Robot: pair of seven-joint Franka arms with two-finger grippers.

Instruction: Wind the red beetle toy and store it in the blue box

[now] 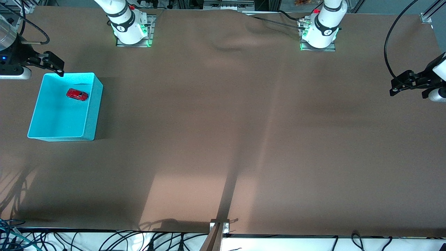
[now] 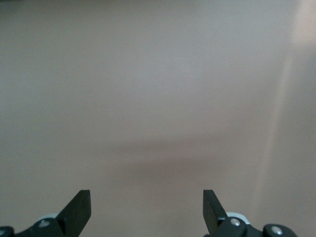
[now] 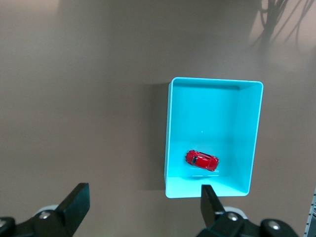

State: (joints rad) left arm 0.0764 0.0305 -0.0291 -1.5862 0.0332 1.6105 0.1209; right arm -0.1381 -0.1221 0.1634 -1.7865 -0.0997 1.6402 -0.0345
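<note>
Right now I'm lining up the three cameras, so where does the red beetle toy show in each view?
Front view: the red beetle toy lies in the blue box, in the part farther from the camera.
Left wrist view: not in it; only bare table.
Right wrist view: the toy lies in the box.
Shared landmark: the blue box.

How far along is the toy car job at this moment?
Storing looks done: the red toy car lies inside the blue box. Winding can't be judged. The right hand is open over the box's rim; the left hand waits open over bare table. Nothing visibly remains.
</note>
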